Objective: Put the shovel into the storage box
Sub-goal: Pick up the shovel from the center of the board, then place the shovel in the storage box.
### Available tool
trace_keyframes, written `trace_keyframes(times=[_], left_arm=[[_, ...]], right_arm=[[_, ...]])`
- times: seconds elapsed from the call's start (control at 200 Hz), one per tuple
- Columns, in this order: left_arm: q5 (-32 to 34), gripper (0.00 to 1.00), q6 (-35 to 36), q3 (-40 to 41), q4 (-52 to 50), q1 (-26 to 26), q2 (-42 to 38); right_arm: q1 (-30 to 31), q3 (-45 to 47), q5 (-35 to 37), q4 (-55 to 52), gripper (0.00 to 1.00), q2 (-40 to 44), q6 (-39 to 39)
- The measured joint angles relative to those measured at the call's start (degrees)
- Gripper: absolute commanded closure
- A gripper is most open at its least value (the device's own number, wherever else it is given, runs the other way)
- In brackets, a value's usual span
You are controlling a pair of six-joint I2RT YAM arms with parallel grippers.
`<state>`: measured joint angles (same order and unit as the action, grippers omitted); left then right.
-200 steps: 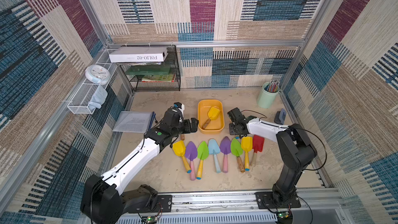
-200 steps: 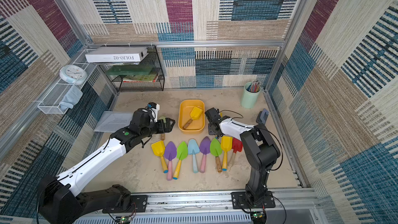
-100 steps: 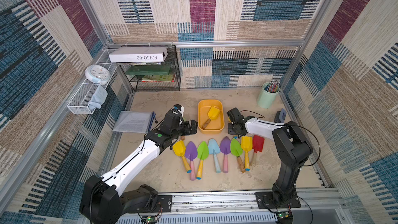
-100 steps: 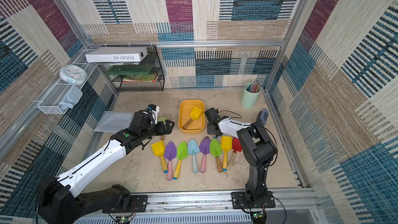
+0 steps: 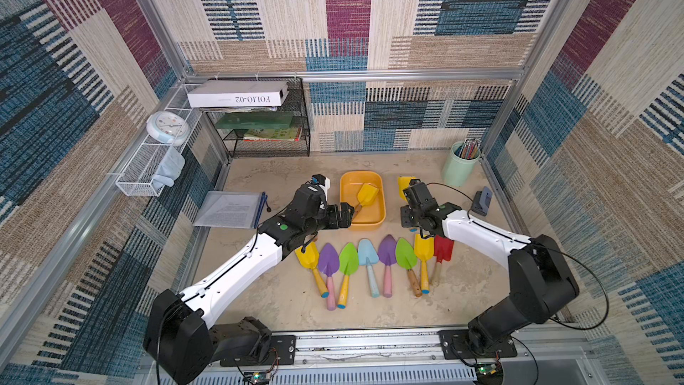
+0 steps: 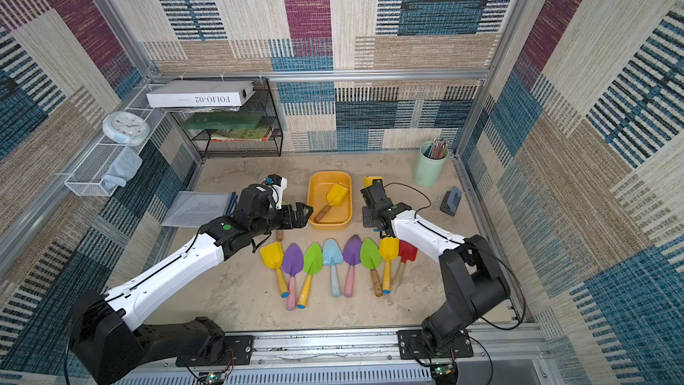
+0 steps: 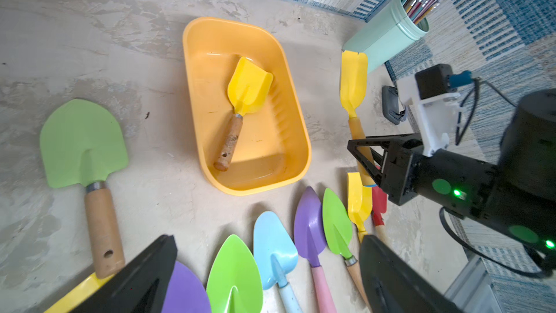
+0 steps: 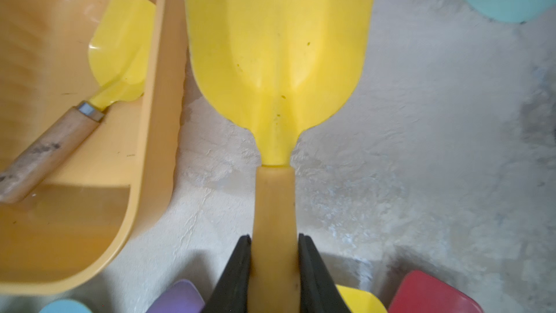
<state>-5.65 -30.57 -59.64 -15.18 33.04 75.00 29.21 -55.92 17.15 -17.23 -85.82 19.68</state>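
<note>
The shovel (image 8: 276, 55), yellow in blade and handle, is outside the storage box (image 7: 264, 152), just beside its long wall on the side facing the pencil cup (image 5: 459, 164), lying parallel to that wall with the blade toward the back wall. The right tool (image 8: 274, 242) is clamped on the handle, one jaw flat on each side, around its middle. Whether the blade is clear of the table (image 5: 281, 298) cannot be confirmed. The left tool (image 6: 304, 216) stands with its jaws wide apart and empty, near the box's front corner on the opposite side.

Findings on risk:
- The hold is around mid-handle, so the blade may droop or twist in the jaws during the carry.
- The box wall is just beside the blade, and a sideways move without enough lift would probably strike the rim and push the tub.
- A wooden-handled yellow shovel (image 7: 248, 88) already lies diagonally inside. A second one released across it may ride up and overhang the rim.
- The row of shovels (image 5: 367, 251) lies close on the near side of the right wrist, and its nearest blades could be disturbed.
- The left tool sits close to the box and may obstruct the transfer.
</note>
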Motion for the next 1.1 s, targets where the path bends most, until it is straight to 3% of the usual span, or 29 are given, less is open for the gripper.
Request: trace_keyframes(times=[0.23,0.516,0.706,0.912,1.097], left_arm=[[-2.2,0.05,-1.2,-8.8,1.4,2.8,8.9],[-3.1,0.19,-4.2,-19.5,4.4,4.4,22.5],[-3.1,0.27,-6.9,-22.0,6.5,4.5,27.3],[-3.1,0.45,-9.1,-23.3,8.3,4.5,29.4],[-3.1,0.68,-9.6,-23.8,9.6,4.5,30.3]], right_arm=[[1.2,2.9,-7.0,0.8,1.00,7.8,-8.3],[2.8,1.8,-9.8,0.4,1.00,9.9,-9.5],[3.9,0.4,-10.9,0.2,1.00,8.9,-9.4],[4.8,-0.9,-11.2,0.0,1.00,7.6,-9.3],[5.6,-1.7,-11.6,0.0,1.00,7.4,-9.1]])
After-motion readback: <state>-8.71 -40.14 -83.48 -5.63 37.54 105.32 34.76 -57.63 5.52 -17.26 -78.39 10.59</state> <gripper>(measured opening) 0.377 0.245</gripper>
